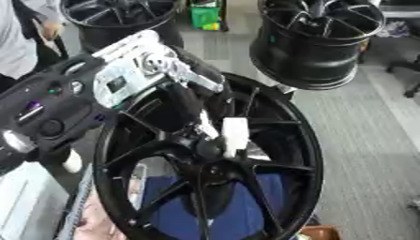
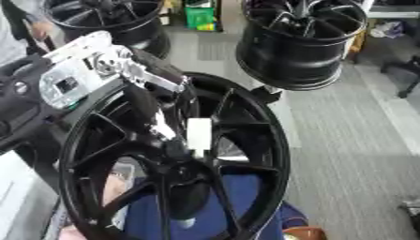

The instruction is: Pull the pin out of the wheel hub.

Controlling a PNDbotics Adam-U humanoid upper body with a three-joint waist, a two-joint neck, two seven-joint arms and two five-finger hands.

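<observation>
1. The left robot hand (image 1: 187,101) reaches in from the upper left, its dark fingers curled down against the centre of the wheel hub (image 1: 131,187); whether they are clamped on anything cannot be told.
2. A white, blocky pin (image 1: 236,133) stands just beside those fingers, seated at the hub's centre where the black spokes meet.
3. The step in hand appears to be the grasp, the pin not yet drawn out.
4. The next move likely calls for closing on the white piece and pulling straight away from the hub.
5. Two more black wheels, one at left (image 1: 123,14) and one at right (image 1: 316,37), stand behind raised above the grey floor (image 1: 369,140); the right hand is out of view.
</observation>
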